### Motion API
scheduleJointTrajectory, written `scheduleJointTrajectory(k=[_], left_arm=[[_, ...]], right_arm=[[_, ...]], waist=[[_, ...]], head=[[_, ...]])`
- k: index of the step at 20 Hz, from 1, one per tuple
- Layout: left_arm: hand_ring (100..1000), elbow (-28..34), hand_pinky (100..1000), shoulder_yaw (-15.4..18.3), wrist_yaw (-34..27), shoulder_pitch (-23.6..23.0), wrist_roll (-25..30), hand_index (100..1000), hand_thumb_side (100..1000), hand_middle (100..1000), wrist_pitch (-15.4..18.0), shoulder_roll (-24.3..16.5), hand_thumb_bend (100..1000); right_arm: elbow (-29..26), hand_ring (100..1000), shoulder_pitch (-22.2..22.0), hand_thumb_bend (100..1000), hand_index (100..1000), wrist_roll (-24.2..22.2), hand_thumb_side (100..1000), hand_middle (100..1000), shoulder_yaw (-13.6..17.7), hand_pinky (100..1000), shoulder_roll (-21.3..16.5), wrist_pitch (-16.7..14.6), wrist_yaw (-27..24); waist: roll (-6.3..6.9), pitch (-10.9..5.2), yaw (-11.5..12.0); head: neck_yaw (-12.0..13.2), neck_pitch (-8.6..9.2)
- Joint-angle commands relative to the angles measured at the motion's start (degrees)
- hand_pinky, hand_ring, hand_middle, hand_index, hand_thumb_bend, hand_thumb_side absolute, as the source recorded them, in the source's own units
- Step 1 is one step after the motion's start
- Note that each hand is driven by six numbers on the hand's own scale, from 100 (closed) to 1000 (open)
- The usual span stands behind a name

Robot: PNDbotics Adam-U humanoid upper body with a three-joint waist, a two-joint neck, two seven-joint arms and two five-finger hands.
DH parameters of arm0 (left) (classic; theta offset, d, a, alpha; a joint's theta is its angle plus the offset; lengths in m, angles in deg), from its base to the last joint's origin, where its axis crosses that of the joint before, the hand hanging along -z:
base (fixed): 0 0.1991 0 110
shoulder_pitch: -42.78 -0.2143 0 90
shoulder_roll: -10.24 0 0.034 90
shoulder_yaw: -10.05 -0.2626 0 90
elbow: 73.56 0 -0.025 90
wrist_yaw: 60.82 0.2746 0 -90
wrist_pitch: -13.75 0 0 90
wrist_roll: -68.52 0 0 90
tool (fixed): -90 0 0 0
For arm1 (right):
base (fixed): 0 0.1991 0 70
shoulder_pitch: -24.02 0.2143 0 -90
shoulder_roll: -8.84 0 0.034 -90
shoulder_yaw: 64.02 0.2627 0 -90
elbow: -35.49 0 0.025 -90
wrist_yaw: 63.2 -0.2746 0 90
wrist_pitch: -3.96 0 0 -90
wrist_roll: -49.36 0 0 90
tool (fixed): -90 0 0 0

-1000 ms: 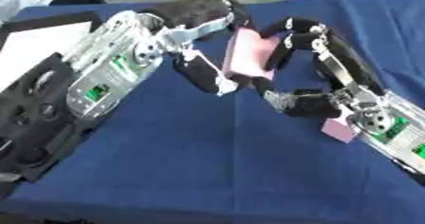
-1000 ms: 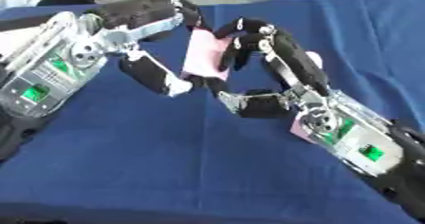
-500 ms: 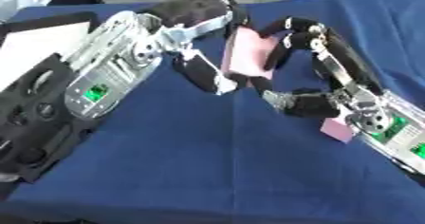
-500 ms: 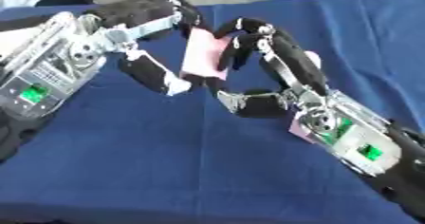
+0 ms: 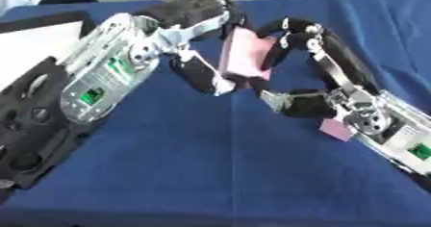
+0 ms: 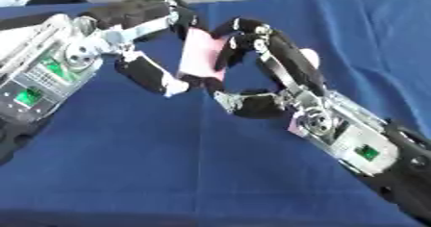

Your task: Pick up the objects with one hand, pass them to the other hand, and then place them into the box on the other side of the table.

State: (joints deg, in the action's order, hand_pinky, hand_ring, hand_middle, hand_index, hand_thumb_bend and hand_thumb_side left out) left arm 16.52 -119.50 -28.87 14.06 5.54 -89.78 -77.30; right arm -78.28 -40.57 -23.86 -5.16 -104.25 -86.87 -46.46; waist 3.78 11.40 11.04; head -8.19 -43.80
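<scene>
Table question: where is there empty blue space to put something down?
The blue tablecloth is bare along the near edge, below both arms, and again at the far right corner. The middle is crowded: the left hand and right hand meet around the pink object. A smaller pink piece sits beside the right wrist.

Two hands meet over the middle of the table

The left hand [image 5: 198, 38] comes from the table's left side, the right hand [image 5: 311, 72] from its right. A flat block [image 5: 246, 56] sits between them, above the table [image 5: 185, 163]. Another small block [image 5: 335, 129] lies beside the right arm. A box [image 5: 33, 43] sits at the far left corner.
</scene>
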Motion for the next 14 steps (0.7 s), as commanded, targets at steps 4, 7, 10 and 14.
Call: scheduleJointTrajectory(k=[4,7,10,14], left_arm=[[646,0.3,747,0.5,1.4,0.8,0.4,401,129,535,0.0,-0.7,100],[643,0.4,744,0.6,1.9,0.8,0.7,399,127,532,0.2,-0.9,100],[641,0.3,739,0.5,2.5,0.9,1.1,397,124,529,0.5,-1.1,110],[640,0.3,737,0.6,3.0,0.9,1.5,397,123,527,0.7,-1.2,117]], right_arm=[[-0.8,650,0.4,420,613,0.3,100,665,0.4,586,-0.7,1.8,1.5],[-0.8,704,0.2,467,626,0.4,100,697,0.4,602,-0.7,2.1,1.7],[-0.8,745,0.2,460,641,1.0,100,731,0.5,613,-0.8,2.3,1.8],[-0.8,769,0.0,462,661,1.8,100,759,0.5,621,-0.9,2.8,2.1]], waist=[[-0.46,-0.76,0.0],[-0.54,-0.78,0.0],[-0.58,-0.82,0.1],[-0.62,-0.89,0.3]], head=[[0.4,-0.32],[0.6,-0.32],[0.8,-0.32],[0.9,-0.32]])
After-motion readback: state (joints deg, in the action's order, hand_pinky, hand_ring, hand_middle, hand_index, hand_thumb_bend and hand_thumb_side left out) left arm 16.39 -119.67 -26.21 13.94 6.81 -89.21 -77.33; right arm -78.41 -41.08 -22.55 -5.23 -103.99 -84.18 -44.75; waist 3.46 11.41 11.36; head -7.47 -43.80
